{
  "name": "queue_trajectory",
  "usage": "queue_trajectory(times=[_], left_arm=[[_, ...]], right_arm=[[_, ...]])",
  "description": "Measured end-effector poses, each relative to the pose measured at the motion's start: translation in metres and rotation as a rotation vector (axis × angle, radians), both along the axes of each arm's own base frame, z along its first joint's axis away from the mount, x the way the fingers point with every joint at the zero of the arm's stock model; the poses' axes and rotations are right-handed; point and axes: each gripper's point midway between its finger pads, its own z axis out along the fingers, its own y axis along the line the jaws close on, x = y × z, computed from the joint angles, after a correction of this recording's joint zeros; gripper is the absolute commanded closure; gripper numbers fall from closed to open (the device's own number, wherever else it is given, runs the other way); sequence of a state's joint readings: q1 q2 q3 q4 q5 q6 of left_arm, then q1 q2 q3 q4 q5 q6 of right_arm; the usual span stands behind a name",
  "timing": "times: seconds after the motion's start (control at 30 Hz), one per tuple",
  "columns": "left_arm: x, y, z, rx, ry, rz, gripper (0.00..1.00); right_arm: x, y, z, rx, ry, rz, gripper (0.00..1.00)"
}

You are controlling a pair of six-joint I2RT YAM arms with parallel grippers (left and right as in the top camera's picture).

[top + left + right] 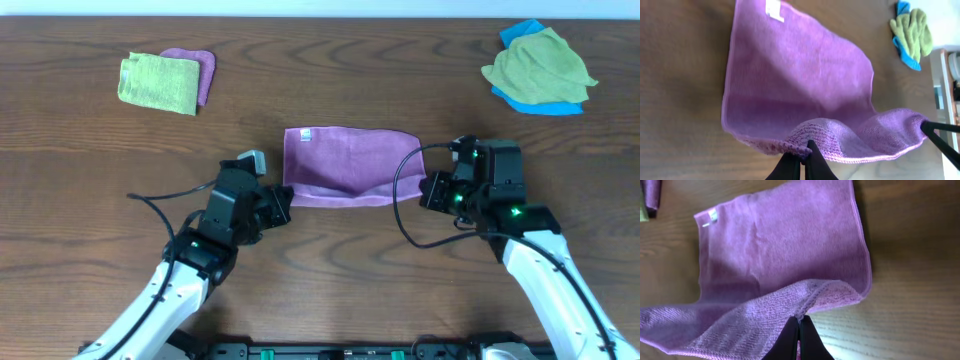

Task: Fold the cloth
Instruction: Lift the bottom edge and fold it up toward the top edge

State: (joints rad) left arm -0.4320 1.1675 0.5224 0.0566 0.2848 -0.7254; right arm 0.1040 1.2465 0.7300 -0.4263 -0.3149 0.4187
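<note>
The lilac cloth lies mid-table with its near edge lifted off the wood and its white label at the far left corner. My left gripper is shut on the near left corner, and my right gripper is shut on the near right corner. In the left wrist view the black fingertips pinch the cloth's stitched hem, which sags toward the other arm. In the right wrist view my right gripper clamps the hem of the cloth, with the raised edge draping to the left.
A folded lime-green cloth rests on another purple cloth at the far left. A crumpled green cloth lies over a blue one at the far right. Black cables loop beside both arms.
</note>
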Motion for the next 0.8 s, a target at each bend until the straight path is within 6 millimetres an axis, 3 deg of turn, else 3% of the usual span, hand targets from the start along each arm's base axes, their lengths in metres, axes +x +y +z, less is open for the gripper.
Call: queue_trajectory(times=[0.2, 0.47, 0.8], left_arm=[[0.01, 0.002, -0.004, 0.021, 0.006, 0.004, 0.94], [0.036, -0.011, -0.007, 0.048, 0.022, -0.03, 0.94], [0.056, -0.014, -0.01, 0.081, 0.015, -0.039, 0.94]], right_arm=[[0.01, 0.001, 0.007, 0.005, -0.032, -0.002, 0.98], [0.02, 0.002, -0.003, 0.004, -0.025, -0.002, 0.98], [0.038, 0.004, -0.01, 0.006, -0.042, -0.002, 0.98]])
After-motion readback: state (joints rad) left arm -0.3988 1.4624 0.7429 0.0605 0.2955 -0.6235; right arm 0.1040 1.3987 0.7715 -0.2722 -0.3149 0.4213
